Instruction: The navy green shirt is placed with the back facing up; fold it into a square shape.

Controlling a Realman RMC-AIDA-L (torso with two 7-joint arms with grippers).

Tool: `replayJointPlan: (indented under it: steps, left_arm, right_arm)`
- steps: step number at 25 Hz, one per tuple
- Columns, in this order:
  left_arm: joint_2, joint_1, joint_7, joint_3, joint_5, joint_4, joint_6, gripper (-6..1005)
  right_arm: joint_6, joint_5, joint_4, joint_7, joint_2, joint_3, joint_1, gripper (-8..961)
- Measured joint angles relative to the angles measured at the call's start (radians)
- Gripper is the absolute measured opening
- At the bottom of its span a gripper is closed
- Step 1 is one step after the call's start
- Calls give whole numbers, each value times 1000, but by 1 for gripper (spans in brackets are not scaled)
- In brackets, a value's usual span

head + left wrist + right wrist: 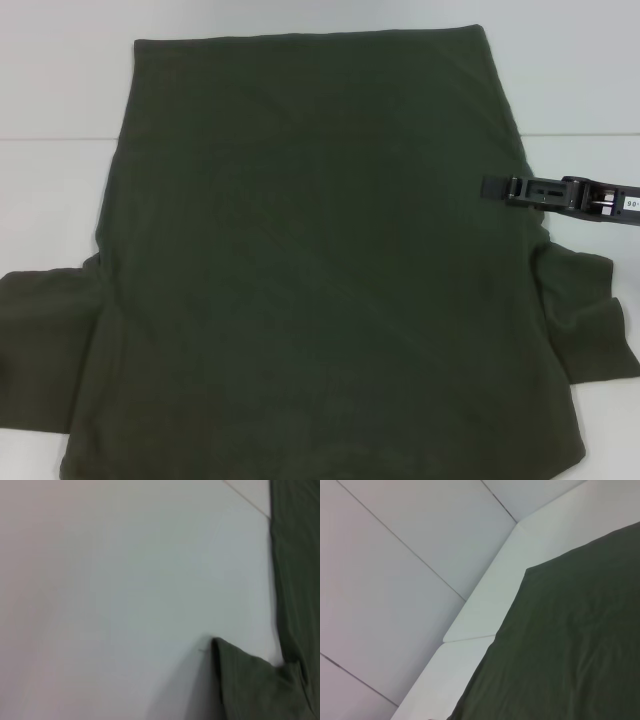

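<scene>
We see the right end effector (497, 187) over the shirt's (310, 270) edge; we cannot tell its opening.

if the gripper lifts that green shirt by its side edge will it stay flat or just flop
It will probably flop: the dark olive green shirt lies limp on the white table, with soft wrinkles in the right wrist view. The sleeves, spread flat, would likely dangle and trail. It looks thin, so probably light, though pushing may bunch it rather than slide it. The right gripper sits at its right edge.

No legible text or labels, except a small white label on the right gripper's arm.
</scene>
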State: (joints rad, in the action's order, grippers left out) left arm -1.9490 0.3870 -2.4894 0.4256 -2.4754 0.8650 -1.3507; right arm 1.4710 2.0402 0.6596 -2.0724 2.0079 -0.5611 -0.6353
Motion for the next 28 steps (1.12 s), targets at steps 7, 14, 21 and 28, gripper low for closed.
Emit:
replayJointPlan:
  steps: [7, 14, 21, 28]
  left_arm:
    - [31, 17, -49, 5, -12, 6, 2, 14]
    - [58, 64, -80, 23, -33, 21, -78, 15]
    - [38, 125, -158, 22, -34, 94, -300, 15]
    - [-18, 230, -247, 15, -21, 94, -402, 16]
  right_arm:
    - [0, 0, 0, 0, 0, 3, -3, 816]
    - [0, 0, 0, 0, -1, 3, -4, 812]
    - [0, 0, -1, 0, -1, 3, -5, 808]
    - [0, 0, -3, 0, -2, 3, -7, 804]
